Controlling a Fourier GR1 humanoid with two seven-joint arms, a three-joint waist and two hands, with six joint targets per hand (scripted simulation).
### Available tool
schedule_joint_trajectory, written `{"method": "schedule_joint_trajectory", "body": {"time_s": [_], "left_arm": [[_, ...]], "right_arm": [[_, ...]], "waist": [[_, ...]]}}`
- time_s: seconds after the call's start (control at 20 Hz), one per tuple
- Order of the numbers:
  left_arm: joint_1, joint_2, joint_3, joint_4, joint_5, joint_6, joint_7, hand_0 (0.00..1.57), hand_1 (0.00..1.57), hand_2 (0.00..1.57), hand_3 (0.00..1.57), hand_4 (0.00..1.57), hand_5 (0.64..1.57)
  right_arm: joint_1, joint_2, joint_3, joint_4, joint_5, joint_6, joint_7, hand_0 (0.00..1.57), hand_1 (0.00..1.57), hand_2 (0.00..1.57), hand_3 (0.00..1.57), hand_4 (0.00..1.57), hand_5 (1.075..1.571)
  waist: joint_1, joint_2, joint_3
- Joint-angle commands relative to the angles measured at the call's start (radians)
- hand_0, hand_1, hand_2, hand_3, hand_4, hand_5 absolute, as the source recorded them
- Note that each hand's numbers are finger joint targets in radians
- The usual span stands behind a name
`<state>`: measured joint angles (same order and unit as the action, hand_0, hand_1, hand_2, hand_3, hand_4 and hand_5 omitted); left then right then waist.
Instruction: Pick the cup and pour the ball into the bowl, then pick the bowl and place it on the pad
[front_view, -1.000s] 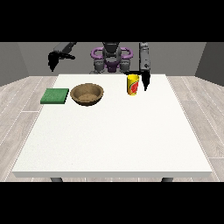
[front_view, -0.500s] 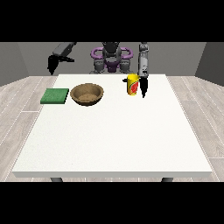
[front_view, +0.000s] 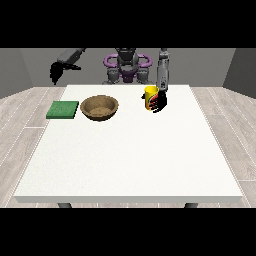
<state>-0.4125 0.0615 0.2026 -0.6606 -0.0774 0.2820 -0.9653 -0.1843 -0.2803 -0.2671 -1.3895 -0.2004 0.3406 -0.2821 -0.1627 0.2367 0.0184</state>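
The yellow cup (front_view: 149, 95) stands upright on the white table (front_view: 130, 155) at the back, right of centre. The hand at the view's right (front_view: 161, 102) is pressed up to the cup's right side, its fingers curled round the cup's front. No ball shows; the cup's inside is hidden. The brown bowl (front_view: 99, 107) sits left of the cup, with the green pad (front_view: 63, 109) further left near the table's edge. The hand at the view's left (front_view: 57, 71) hangs open in the air, above and behind the pad.
The robot's torso (front_view: 127, 67) stands behind the table's far edge. Grey wooden floor surrounds the table on both sides.
The hand at the view's right has come down and moved in towards the cup until it touches the cup's side. Cup, bowl and pad have stayed where they were.
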Motion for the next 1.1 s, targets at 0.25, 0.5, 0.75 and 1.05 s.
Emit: {"method": "schedule_joint_trajectory", "body": {"time_s": [0.25,0.5,0.75,1.05], "left_arm": [[0.020,-0.035,-0.067,0.034,-0.092,0.129,0.058,1.32,1.32,1.57,1.57,1.50,1.256],[-0.047,0.195,-0.153,-0.017,-0.268,0.178,0.356,1.41,1.41,1.57,1.57,1.57,1.329],[-0.212,0.309,-0.207,-0.023,-0.376,0.137,0.580,1.46,1.46,1.57,1.57,1.57,1.282],[-0.286,0.238,-0.346,-0.006,-0.592,0.220,0.862,1.49,1.49,1.57,1.57,1.51,1.267]], "right_arm": [[-0.005,-0.030,-0.037,0.034,-0.016,-0.009,0.047,0.00,0.00,0.00,0.00,0.00,1.570],[0.043,-0.062,-0.047,0.142,-0.016,0.033,0.080,0.00,0.00,0.00,0.00,0.00,1.569],[0.028,-0.046,-0.061,0.211,-0.004,0.019,0.020,0.00,0.00,0.00,0.00,0.00,1.568],[0.039,-0.078,-0.060,0.257,-0.025,0.076,0.071,0.00,0.00,0.00,0.00,0.00,1.568]], "waist": [[0.025,-0.075,-0.0183],[0.073,-0.246,-0.0135],[0.097,-0.228,-0.0158],[0.067,-0.307,-0.0168]]}}
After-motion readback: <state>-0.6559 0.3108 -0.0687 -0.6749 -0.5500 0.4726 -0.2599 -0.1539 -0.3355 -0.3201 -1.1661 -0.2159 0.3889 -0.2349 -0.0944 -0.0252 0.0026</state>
